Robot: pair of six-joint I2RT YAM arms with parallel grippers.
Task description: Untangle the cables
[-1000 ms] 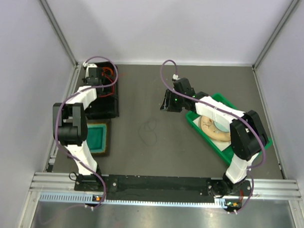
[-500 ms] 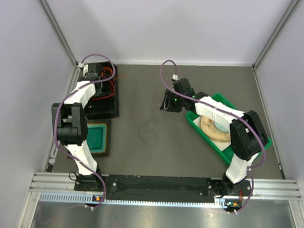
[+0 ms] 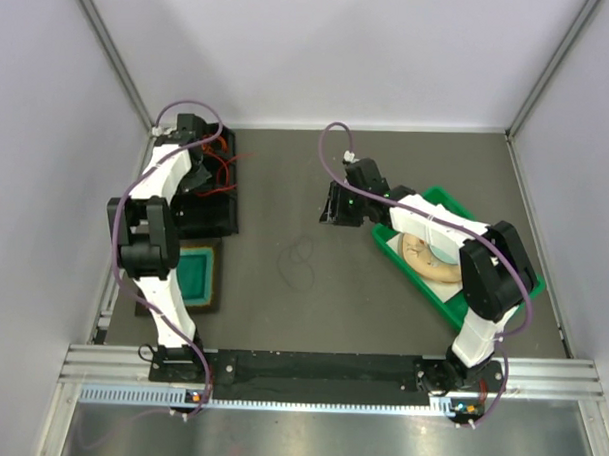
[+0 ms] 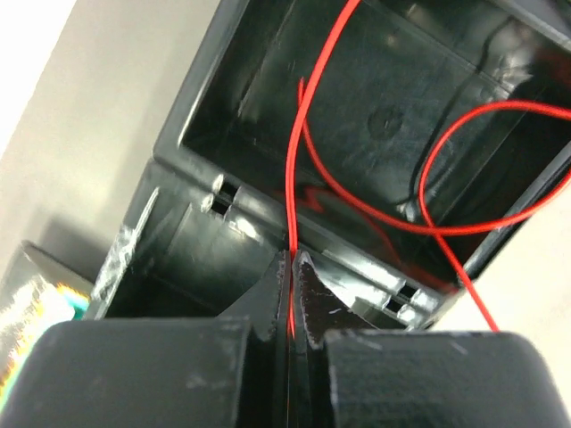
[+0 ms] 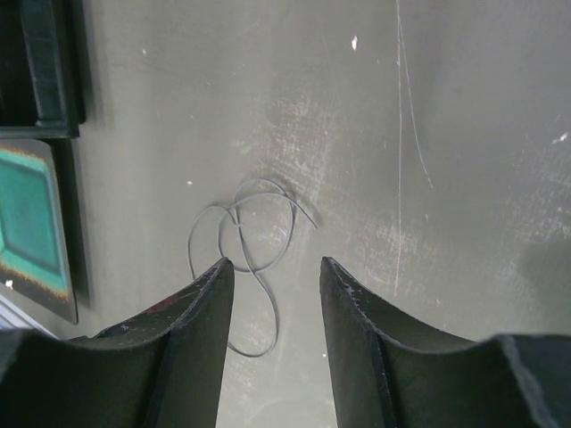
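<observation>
My left gripper [image 4: 291, 259] is shut on a thin red cable [image 4: 292, 178] above an open black box [image 4: 192, 116] at the far left of the table. The red cable runs up from the jaws and loops over the box's compartments. In the top view the same gripper [image 3: 199, 172] and red cable [image 3: 220, 163] sit over the box [image 3: 213, 217]. A thin dark cable [image 5: 260, 279] lies in loose loops on the table's middle [image 3: 296, 256]. My right gripper [image 5: 274, 261] hangs open above and behind it, holding nothing, and shows as [image 3: 335, 207] from above.
A green tray [image 3: 528, 288] at the right holds a beige ring and a pale disc. A teal pad in a dark frame [image 3: 194, 273] lies in front of the black box. Grey walls enclose the table on three sides.
The left wrist has shifted slightly over the black box, still shut on the red cable. The right arm and the dark cable have not moved.
</observation>
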